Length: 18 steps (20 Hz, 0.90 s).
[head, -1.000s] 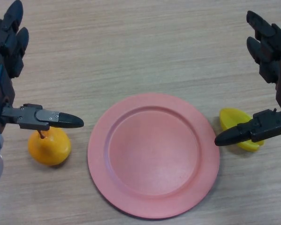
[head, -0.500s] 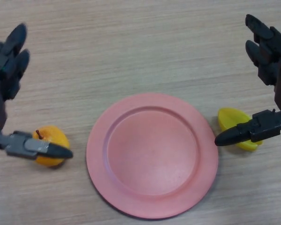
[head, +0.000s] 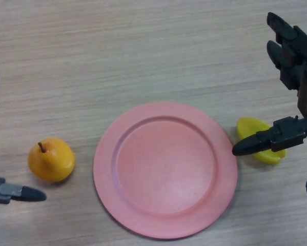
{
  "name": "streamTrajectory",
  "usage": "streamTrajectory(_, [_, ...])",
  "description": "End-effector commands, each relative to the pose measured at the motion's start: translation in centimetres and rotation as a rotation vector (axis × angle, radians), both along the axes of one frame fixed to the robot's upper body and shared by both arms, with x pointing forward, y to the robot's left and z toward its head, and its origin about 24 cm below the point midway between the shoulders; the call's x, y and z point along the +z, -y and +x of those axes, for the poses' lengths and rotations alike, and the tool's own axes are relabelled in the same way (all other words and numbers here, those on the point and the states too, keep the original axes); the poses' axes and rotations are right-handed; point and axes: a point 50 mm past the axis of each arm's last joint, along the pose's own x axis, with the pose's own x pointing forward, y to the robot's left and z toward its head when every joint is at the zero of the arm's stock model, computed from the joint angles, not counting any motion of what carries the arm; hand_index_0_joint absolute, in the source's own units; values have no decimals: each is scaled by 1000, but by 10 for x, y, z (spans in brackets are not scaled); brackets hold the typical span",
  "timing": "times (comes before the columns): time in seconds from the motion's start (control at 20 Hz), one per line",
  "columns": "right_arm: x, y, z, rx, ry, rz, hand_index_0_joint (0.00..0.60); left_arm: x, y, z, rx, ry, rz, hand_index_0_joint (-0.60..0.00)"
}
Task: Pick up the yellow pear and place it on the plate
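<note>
One pear (head: 51, 159), one plate (head: 165, 169), one yellow piece (head: 260, 146), two hands.

A salmon-pink plate (head: 165, 170), plain and unpatterned, fills the lower centre of the frame on a pale wood-grain table (head: 143, 51) streaked with fine horizontal lines. At lower left, an orange-yellow pear (head: 51, 159) shows a dark brown stem. At right, a bright lemon-yellow object (head: 258, 139) sits beside the plate, partly covered by the black right hand (head: 289, 77). The left hand (head: 12, 192), black with grey, enters at the left edge.
</note>
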Motion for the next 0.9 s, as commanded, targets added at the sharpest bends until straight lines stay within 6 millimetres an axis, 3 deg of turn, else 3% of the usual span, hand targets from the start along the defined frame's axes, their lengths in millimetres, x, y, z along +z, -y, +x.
streamTrajectory(0.05, [37,-1,-12,18,234,29,0,31,-12,-3,-19,200,128,0])
streamTrajectory(0.45, [38,-2,-13,24,177,24,0,-6,-16,10,-33,141,79,0])
streamTrajectory(0.65, [36,-1,-13,29,173,16,0,-12,-15,20,-39,166,43,0])
streamTrajectory(0.7, [36,-1,-13,28,172,16,0,-12,-15,21,-39,168,41,-50])
streamTrajectory(0.75, [37,0,-14,25,166,9,0,-16,-13,25,-42,172,32,-20])
streamTrajectory(0.8, [37,0,-14,25,166,6,0,-17,-12,27,-43,174,30,-51])
streamTrajectory(0.85, [37,0,-14,24,167,3,0,-18,-12,28,-43,176,28,-200])
streamTrajectory(0.9, [37,0,-15,24,168,0,0,-19,-11,30,-42,179,25,-303])
